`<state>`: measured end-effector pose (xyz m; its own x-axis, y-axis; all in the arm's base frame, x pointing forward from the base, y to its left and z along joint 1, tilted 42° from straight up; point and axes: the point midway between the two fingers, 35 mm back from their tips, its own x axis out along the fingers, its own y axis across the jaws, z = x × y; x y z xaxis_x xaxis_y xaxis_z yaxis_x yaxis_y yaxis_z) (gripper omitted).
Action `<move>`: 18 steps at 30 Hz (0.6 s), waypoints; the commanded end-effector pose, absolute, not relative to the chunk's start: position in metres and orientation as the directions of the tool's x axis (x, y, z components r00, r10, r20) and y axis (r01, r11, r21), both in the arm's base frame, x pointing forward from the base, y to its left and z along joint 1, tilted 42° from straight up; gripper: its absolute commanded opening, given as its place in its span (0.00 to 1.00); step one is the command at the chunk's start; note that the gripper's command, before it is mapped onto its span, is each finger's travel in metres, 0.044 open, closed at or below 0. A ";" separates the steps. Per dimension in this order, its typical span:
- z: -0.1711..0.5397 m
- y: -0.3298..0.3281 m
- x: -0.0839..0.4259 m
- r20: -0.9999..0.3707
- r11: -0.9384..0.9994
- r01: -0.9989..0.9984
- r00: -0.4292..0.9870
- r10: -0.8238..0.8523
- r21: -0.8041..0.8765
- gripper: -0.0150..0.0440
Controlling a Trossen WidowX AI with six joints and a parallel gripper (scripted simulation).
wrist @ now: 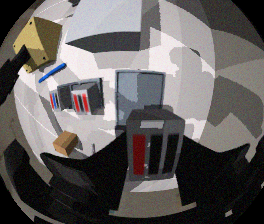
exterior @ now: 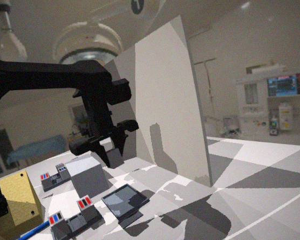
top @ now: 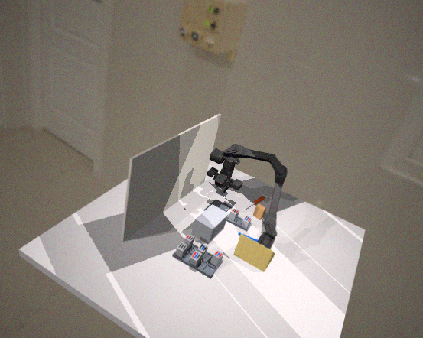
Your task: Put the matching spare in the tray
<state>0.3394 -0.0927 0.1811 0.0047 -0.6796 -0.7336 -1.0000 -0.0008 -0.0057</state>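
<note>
My gripper [top: 223,190] [exterior: 116,160] [wrist: 149,132] is shut on a grey spare block [exterior: 115,156] [wrist: 146,162] and holds it above the table, near the upright panel. In the wrist view the block's face shows one red and two black bars. The dark, shallow tray [top: 222,203] [exterior: 116,202] [wrist: 125,102] lies lower down, beyond the block in the wrist view, and holds no block. A small rack [top: 243,225] [exterior: 76,220] beside it holds two blocks, coded red-black-red [exterior: 84,202] [wrist: 81,101] and red-blue-black [exterior: 55,218]. I cannot tell which block is the mounted unit.
A large grey box [top: 212,219] [exterior: 90,179] stands between the tray and another rack [top: 212,272] [exterior: 51,185] with several blocks. The tall panel [top: 154,191] [exterior: 164,81] rises beside my gripper. A yellow block [top: 254,253], an orange block [top: 259,211], a screwdriver [top: 258,200] and a blue rod [wrist: 52,73] lie about.
</note>
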 end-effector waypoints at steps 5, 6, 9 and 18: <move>0.175 -0.097 0.339 -0.736 -0.001 -1.000 0.002 -0.676 -0.002 0.25; 0.174 -0.098 0.339 -0.737 -0.001 -1.000 0.002 -0.676 -0.002 0.25; 0.173 -0.100 0.340 -0.737 -0.001 -1.000 0.001 -0.676 -0.001 0.25; 0.167 -0.105 0.340 -0.738 0.000 -1.000 0.000 -0.675 -0.001 0.25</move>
<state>0.3403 -0.1030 0.1699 0.0021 -0.6778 -0.7352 -1.0000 0.0013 -0.0041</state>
